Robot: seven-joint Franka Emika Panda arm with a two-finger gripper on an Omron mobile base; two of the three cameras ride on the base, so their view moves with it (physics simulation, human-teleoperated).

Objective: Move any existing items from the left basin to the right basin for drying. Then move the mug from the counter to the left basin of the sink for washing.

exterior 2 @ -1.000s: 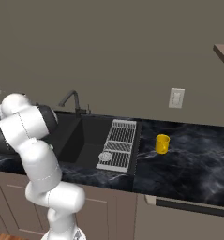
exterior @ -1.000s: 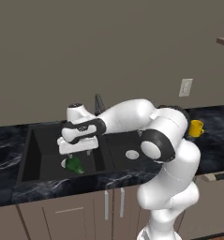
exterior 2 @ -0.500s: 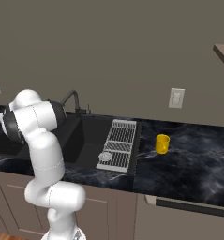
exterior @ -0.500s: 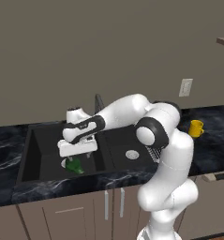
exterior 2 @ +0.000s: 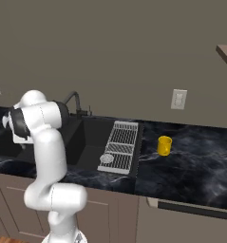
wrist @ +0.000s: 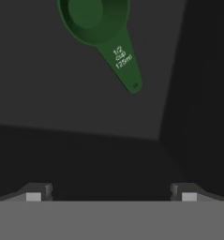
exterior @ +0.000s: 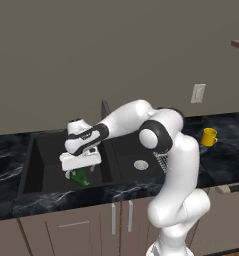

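Observation:
A dark-green measuring cup (wrist: 97, 18) with a handle marked "1/2 cup 125ml" lies on the floor of the wide left basin (exterior: 43, 165). It also shows as a green shape (exterior: 81, 176) just under my hand. My gripper (exterior: 81, 169) hangs inside that basin right above the cup, open, with nothing between its fingers (wrist: 111, 194). In the hand view the cup sits ahead of the fingertips, apart from them. The yellow mug (exterior: 209, 136) (exterior 2: 165, 145) stands upright on the black marble counter (exterior 2: 195, 161), right of the sink. The narrower right basin (exterior: 128, 155) holds a silver drain (exterior: 141, 164).
A grey wire rack (exterior 2: 120, 142) lies along the right basin's right side. The dark faucet (exterior 2: 74, 100) rises behind the sink's divider. A wall outlet (exterior 2: 179, 99) is above the counter. The basin walls stand close around my hand.
My hand has sunk a little lower into the left basin, closer to the green cup, and the arm's elbow has swung. The mug has not moved.

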